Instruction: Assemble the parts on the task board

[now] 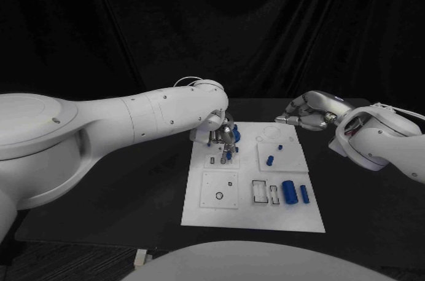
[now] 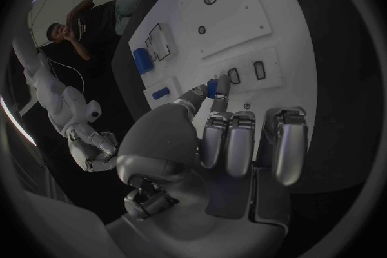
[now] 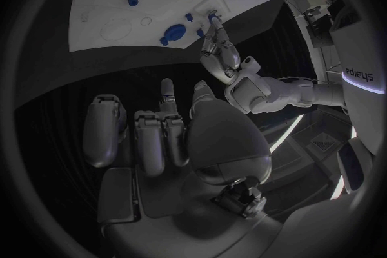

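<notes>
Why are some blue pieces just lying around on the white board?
Nothing looks broken or spilled. Loose blue parts lie flat on the task board, waiting to be fitted. The left robot hand pinches one small blue piece.

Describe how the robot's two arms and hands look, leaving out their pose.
Both arms are smooth, glossy white shells with rounded joint housings and small dark screw points. A thin pale cable loops over the left arm's wrist end. The left hand and right hand are silver metal with segmented fingers and a bulbous palm. The robot's body, seen from the right wrist, bears dark lettering.
</notes>
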You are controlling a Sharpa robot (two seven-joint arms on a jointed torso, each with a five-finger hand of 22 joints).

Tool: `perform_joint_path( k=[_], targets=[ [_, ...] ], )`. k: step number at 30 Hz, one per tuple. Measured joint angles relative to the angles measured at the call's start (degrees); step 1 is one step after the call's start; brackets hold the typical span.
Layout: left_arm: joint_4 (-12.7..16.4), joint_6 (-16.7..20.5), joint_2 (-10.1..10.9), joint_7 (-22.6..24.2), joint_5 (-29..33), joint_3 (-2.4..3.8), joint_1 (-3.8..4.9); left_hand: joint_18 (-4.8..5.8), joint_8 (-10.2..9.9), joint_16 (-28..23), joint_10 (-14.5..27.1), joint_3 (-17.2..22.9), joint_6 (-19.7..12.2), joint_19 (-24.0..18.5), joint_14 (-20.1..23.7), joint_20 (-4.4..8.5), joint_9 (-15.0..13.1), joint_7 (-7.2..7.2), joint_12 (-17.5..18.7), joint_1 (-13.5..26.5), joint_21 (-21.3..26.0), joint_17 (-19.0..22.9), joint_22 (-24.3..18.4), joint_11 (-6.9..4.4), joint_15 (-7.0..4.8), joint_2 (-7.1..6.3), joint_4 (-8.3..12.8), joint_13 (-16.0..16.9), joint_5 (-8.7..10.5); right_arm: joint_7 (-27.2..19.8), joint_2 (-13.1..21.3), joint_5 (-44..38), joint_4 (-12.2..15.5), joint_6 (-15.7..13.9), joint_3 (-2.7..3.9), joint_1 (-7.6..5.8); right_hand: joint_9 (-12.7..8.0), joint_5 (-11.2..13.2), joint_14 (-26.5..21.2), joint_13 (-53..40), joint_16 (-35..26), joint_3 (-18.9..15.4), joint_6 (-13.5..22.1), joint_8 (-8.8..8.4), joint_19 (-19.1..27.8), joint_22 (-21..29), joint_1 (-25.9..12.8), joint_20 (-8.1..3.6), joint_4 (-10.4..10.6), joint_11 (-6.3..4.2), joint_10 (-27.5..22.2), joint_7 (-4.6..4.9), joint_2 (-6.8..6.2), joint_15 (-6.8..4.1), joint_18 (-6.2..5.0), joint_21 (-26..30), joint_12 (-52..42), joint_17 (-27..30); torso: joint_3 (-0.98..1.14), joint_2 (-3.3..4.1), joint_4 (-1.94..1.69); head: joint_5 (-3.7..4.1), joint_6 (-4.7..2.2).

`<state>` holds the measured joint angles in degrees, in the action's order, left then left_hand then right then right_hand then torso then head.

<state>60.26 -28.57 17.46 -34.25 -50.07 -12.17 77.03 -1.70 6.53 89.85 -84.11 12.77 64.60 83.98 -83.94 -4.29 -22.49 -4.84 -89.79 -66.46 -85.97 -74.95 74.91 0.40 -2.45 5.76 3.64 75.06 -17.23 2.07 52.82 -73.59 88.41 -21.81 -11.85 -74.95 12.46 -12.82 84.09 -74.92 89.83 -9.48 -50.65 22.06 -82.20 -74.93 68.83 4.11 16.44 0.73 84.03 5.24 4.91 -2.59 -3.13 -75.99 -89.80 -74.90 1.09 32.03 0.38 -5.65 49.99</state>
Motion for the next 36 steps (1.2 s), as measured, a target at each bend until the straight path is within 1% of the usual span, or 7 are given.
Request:
perform_joint_path(
  k=[5, 12, 15, 16, 23, 26, 36],
  targets=[
    [3.18, 0.91, 2.42, 0.09, -0.01, 0.00, 0.92, 0.00, 0.00, 0.00, 0.00, 0.00, -0.09, 0.00, 0.00, 0.00, -0.17, -0.09, 0.00, 0.00, 0.00, 0.00, 0.00, 0.00, 0.00, 0.00, 0.00, 0.00, 0.29, 0.08, 0.06, 0.00, 0.00, 0.13, 0.00, 0.20, 0.00, 0.00, 0.00, 0.00, 0.00, 0.00, 0.00, 0.00, 0.00, 0.00, 0.00, 0.00, 0.00, 0.00, 0.00, 0.00, 0.00, 0.00, 0.00, 0.00, 0.00, 0.00, -0.01, -0.05, 0.01, -0.17, 0.00],
    [5.28, 1.49, 4.47, 0.12, -0.71, -0.01, 1.26, 0.00, 0.00, 0.00, 0.00, 0.16, -0.23, 0.00, 0.00, 0.00, -0.45, 0.02, 0.00, 0.38, 0.25, 0.01, 0.00, 0.01, 0.00, 0.08, -0.16, 0.00, 0.31, 0.23, 0.04, 0.00, -0.08, 0.50, 0.00, 0.60, 0.05, 0.00, 0.00, 0.00, 0.00, 0.00, 0.00, -0.22, 0.20, 0.01, 0.00, 0.20, 0.00, 0.00, 0.00, 0.00, 0.00, 0.00, 0.00, 0.23, 0.00, 0.00, 0.02, -0.07, 0.03, -0.40, 0.00],
    [5.71, 1.56, 5.20, 0.12, -1.08, -0.02, 1.27, 0.00, -0.01, 0.00, 0.00, 0.96, -0.34, 0.00, 0.00, 0.00, -0.70, 0.11, 0.00, 0.92, 0.51, 0.01, 0.00, 0.01, 0.00, 0.56, -0.16, 0.00, 0.61, 0.30, 0.05, 0.00, -0.08, 0.69, 0.00, 0.74, 0.04, 0.00, 0.00, 0.01, 0.00, 0.00, 0.00, -0.22, 0.20, 0.01, 0.49, 0.20, 0.00, 0.00, 0.00, 0.00, 0.01, 0.00, 0.00, 0.23, 0.00, 0.00, 0.02, 0.00, -0.01, -0.32, 0.00],
    [5.95, 1.59, 5.61, 0.12, -1.21, -0.03, 1.28, 0.00, -0.02, 0.00, 0.00, 1.98, -0.36, 0.00, 0.00, 0.00, -0.78, 0.09, 0.00, 1.31, 0.59, 0.01, 0.00, 0.01, 0.00, 0.29, 0.72, 0.00, 0.77, 0.33, 0.07, 0.00, -0.08, 0.78, 0.00, 0.79, 0.04, 0.00, 0.00, 0.01, 0.00, 0.00, 0.00, -0.22, 0.35, 0.01, 0.53, 0.06, 0.00, 0.00, 0.00, 0.00, 0.09, 0.00, 0.00, 0.50, 0.00, 0.00, 0.02, 0.01, -0.02, -0.32, 0.00],
    [7.51, 1.96, 7.70, 0.00, -1.84, -0.07, 1.28, 0.00, 0.84, 0.00, 0.00, 2.63, -1.29, -0.01, 0.00, 0.01, -2.15, 0.20, 0.00, 1.86, 0.90, 0.01, 0.00, 0.02, 0.00, 0.25, 1.00, 0.00, 0.78, 0.57, 0.07, 0.00, -0.32, 1.27, 0.00, 0.97, 0.04, -0.24, 0.00, 0.01, 0.00, 0.00, 0.00, -0.22, 0.61, 0.01, 1.01, 0.21, 0.00, 0.00, 0.00, 0.00, 0.06, 0.00, 0.01, 1.04, 0.00, 0.00, 0.01, 0.00, -0.04, -0.75, 0.00],
    [7.93, 2.27, 8.12, -0.01, -1.99, -0.07, 1.27, -0.01, 1.73, 0.00, 0.00, 2.92, -1.97, -0.21, 0.00, 0.21, -3.26, 0.32, 0.00, 1.89, 1.10, 0.02, -0.01, 0.02, 0.00, 0.23, 1.19, 0.00, 0.65, 0.70, 0.06, 0.00, -0.32, 1.44, 0.00, 1.03, 0.04, -0.25, 0.00, 0.01, 0.00, 0.00, 0.00, -0.22, 0.82, 0.02, 1.00, 0.00, 0.00, 0.00, 0.00, 0.00, 0.06, 0.00, 0.01, 1.26, 0.00, 0.00, 0.01, 0.00, -0.03, -0.77, 0.00],
    [8.05, 3.83, 8.74, -0.03, -2.24, -0.09, 0.77, -0.01, 2.88, 0.00, 0.00, 3.56, -2.58, -1.61, 0.00, 0.71, -5.20, 0.33, 0.00, 2.86, 3.05, 0.02, 0.00, 0.02, 0.00, 0.30, 1.19, 0.00, 0.21, 1.05, -0.22, 0.00, -0.37, 2.03, 0.00, 1.15, 0.10, -0.25, 0.00, 0.01, 0.00, -0.16, 0.00, -0.43, 1.17, 0.02, 1.51, 0.06, 0.16, 0.00, 0.00, 0.00, 0.16, 0.00, 0.00, 1.93, 0.00, 0.00, 0.09, -0.11, 0.01, -1.22, 0.00]
  ],
)
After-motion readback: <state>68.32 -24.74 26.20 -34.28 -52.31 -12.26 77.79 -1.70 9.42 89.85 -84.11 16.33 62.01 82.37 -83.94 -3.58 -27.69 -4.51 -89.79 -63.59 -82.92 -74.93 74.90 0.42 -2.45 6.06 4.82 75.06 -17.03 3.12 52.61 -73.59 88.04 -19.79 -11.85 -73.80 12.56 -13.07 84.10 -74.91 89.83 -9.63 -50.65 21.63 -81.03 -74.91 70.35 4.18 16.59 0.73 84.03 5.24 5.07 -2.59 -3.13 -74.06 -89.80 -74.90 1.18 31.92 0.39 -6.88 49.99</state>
